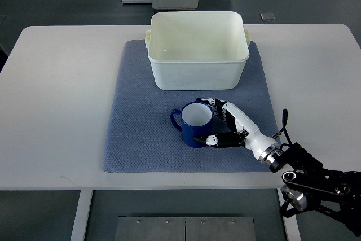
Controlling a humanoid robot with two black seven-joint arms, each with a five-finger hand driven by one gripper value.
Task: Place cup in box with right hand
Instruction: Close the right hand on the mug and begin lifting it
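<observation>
Blue quilted fabric, the mat [141, 139], is your landmark: it lies flat on the white table [56, 111], and everything that matters sits on it. No left arm shows on the mat's left side. Toward the mat's front centre you have the cup [194, 123], glossy dark blue outside, pale inside, upright and mouth up, its loop handle pointing to the mat's left. At the mat's far edge stands the box [197, 49], a white plastic tub with rounded corners, a rolled rim and small side lugs, nothing visible in it. Just right of the cup, the right hand [225, 125], white shells over black joints, comes in across the mat's front right corner; its fingers [206, 101] curve round the cup's far side and the thumb sits at the near side, so you can read it as closed about the cup wall, though how firm the contact is you cannot tell from above. The cup looks to be resting on the mat, not lifted. Watch these: a glazed, round wall offers little friction, so a light pinch may let it slip or rotate; the handle's off-side weight could tip it; and a low carry would strike the box's near wall, which stands close behind the cup.
</observation>
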